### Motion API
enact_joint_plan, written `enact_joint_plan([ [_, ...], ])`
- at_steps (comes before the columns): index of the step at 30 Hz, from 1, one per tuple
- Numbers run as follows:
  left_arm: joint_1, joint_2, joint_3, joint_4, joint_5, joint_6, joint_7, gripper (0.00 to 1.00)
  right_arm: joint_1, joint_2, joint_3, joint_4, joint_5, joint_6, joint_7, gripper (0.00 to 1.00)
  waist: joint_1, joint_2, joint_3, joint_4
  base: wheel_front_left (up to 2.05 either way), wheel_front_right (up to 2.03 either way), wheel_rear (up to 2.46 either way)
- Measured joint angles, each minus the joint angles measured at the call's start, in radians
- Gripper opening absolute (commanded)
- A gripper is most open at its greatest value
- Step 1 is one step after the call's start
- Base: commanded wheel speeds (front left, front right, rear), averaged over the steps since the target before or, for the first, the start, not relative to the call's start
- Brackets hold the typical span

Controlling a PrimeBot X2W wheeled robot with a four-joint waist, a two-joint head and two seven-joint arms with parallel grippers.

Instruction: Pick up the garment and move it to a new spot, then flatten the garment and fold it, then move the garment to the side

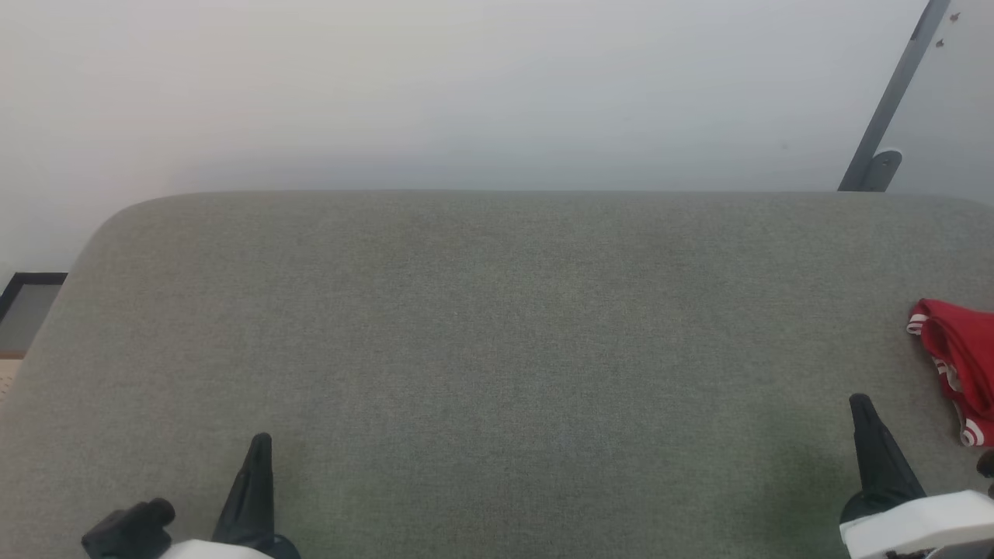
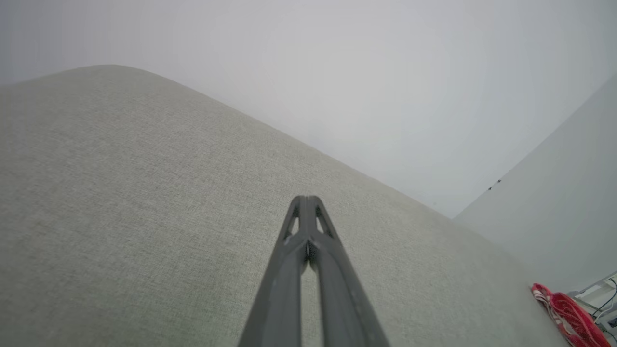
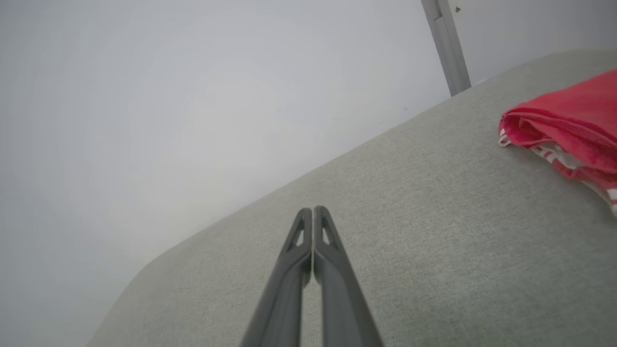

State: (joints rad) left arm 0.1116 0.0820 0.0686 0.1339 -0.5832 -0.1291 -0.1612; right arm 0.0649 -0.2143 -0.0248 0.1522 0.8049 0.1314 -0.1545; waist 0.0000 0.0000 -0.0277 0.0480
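Noted left gripper (image 1: 262, 441) and right gripper (image 1: 859, 402) pressed together, empty; garment (image 1: 961, 353) lay folded near cushion (image 1: 497, 349) edge, where a nudge could push it off.

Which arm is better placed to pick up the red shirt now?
The right. The garment lies folded at the right edge of the grey surface, close beyond the right end effector, while the left end effector sits far across it. Both are shut, so the right would need to open first.
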Motion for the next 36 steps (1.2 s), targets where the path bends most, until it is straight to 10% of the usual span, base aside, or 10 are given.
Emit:
enact_joint_plan([
  [36, -0.096, -0.012, 0.014, 0.051, -0.478, 0.000, 0.119, 0.00, -0.075, 0.073, -0.039, 0.044, 0.370, 0.000, 0.121, 0.00, 0.0000, 0.0000, 0.011, -0.017, 0.00, 0.00, 0.00],
])
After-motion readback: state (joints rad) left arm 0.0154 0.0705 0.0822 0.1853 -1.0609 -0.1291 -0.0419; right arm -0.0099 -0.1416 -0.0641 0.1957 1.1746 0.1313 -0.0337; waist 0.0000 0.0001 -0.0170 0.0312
